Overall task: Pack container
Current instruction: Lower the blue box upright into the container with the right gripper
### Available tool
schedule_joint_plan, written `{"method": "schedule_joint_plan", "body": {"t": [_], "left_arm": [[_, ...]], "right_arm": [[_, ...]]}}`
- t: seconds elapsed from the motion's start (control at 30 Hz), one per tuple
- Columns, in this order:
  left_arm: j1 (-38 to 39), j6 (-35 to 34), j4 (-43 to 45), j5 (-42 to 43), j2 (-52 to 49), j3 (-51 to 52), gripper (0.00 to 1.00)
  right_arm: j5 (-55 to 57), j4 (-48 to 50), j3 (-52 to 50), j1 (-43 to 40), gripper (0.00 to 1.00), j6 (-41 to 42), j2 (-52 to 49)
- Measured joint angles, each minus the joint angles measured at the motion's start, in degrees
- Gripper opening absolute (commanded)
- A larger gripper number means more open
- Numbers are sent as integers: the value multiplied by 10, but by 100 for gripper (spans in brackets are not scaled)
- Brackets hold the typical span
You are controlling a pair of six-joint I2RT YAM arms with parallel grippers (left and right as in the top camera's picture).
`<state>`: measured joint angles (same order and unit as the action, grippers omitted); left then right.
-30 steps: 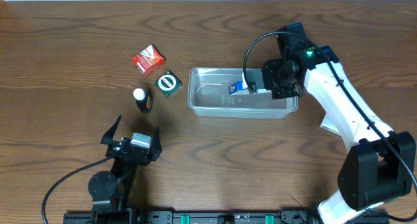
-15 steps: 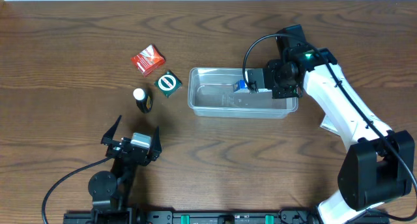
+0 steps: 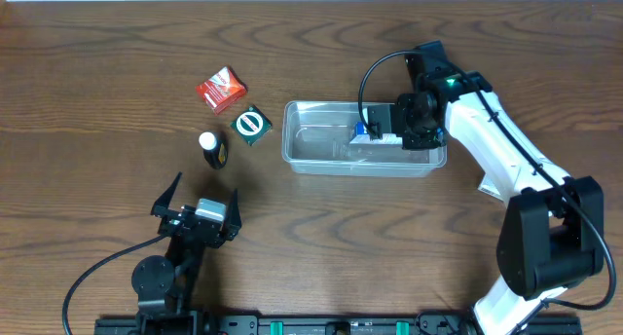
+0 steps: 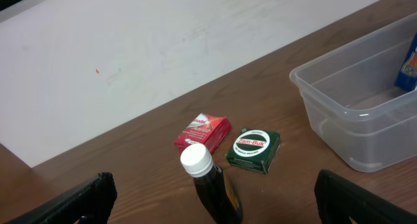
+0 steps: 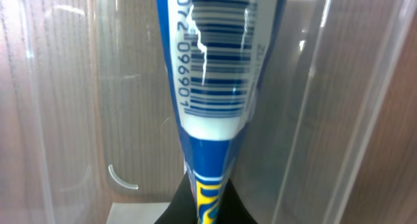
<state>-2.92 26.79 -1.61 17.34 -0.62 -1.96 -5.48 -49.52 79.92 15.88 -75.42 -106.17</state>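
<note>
The clear plastic container [image 3: 321, 150] sits at the table's middle right; it also shows in the left wrist view [image 4: 352, 120] and fills the right wrist view [image 5: 65, 120]. My right gripper [image 3: 375, 132] is shut on a blue printed packet [image 3: 361, 131] and holds it inside the container's right half. The right wrist view shows the packet [image 5: 212, 61] with its barcode pinched between the black fingers [image 5: 205, 208]. My left gripper [image 3: 198, 216] is open and empty near the front left, its fingers [image 4: 208, 198] apart in front of a dark bottle.
A red packet [image 3: 221, 89], a green Zam-Buk box [image 3: 252, 125] and a dark bottle with a white cap [image 3: 211, 148] lie left of the container. They also show in the left wrist view: packet [image 4: 202, 131], box [image 4: 253, 150], bottle [image 4: 210, 185].
My right gripper has shifted a little further into the container's right half with the blue packet. The left arm has not moved.
</note>
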Motion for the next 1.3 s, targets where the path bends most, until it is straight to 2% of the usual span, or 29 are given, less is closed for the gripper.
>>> {"method": "schedule_joint_plan", "body": {"t": [0.23, 0.27, 0.33, 0.4, 0.6, 1.03, 1.3], "left_arm": [[0, 0, 0, 0, 0, 0, 98], [0, 0, 0, 0, 0, 0, 98], [0, 0, 0, 0, 0, 0, 98], [0, 0, 0, 0, 0, 0, 98], [0, 0, 0, 0, 0, 0, 98], [0, 0, 0, 0, 0, 0, 98], [0, 0, 0, 0, 0, 0, 98]], "right_arm": [[1, 25, -2, 0, 23, 10, -1], [2, 25, -2, 0, 28, 12, -1], [1, 25, -2, 0, 48, 15, -1], [0, 23, -2, 0, 55, 16, -1], [-12, 22, -2, 0, 60, 15, -1], [-20, -3, -2, 14, 60, 16, -1], [-21, -3, -2, 21, 63, 47, 1]]}}
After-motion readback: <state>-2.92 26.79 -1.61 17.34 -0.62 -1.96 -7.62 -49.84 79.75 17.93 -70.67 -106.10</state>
